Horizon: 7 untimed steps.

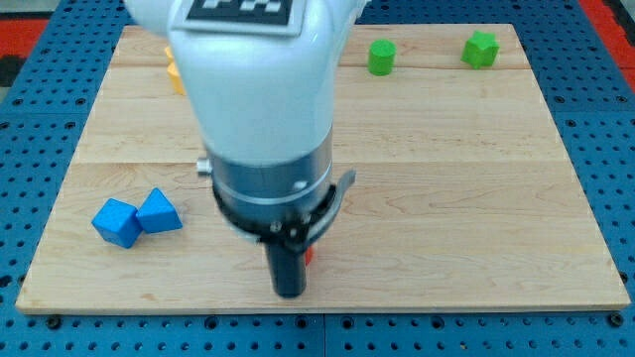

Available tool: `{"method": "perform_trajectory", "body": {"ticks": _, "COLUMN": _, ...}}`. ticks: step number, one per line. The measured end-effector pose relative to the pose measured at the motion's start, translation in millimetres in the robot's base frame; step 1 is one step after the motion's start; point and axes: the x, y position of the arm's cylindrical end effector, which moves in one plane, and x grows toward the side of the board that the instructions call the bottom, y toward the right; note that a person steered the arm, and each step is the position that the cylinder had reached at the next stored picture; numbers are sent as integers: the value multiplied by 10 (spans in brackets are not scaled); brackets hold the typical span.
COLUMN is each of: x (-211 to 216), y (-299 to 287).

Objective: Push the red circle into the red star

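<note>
Near the left edge of the wooden board (476,218), toward the bottom, two blue blocks touch: a blue chunky one (116,222) and a blue triangle one (159,211). Near the top left corner, a bit of a yellow block (174,74) peeks from behind the big white arm (260,89). My tip (289,292) sits near the bottom edge, in the middle. It is only a rod, so it holds nothing. A little red bit (309,255) shows just beside the rod, on its right. I think that is the red circle, but most is hidden. I cannot see the red star, so I cannot tell how near they are. Two green blocks, one round (382,57) and one bumpy (480,49), sit by the top edge, toward the right corner.
</note>
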Motion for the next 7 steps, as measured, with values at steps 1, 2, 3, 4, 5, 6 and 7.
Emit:
{"method": "perform_trajectory", "body": {"ticks": 1, "x": -556, "y": 24}}
{"method": "perform_trajectory", "body": {"ticks": 2, "x": -914, "y": 202}}
{"method": "perform_trajectory", "body": {"ticks": 3, "x": -1377, "y": 214}}
{"method": "perform_trajectory", "body": {"ticks": 4, "x": -1936, "y": 214}}
{"method": "perform_trajectory", "body": {"ticks": 5, "x": -2482, "y": 214}}
{"method": "perform_trajectory", "body": {"ticks": 6, "x": -2876, "y": 214}}
{"method": "perform_trajectory", "body": {"ticks": 7, "x": -2634, "y": 351}}
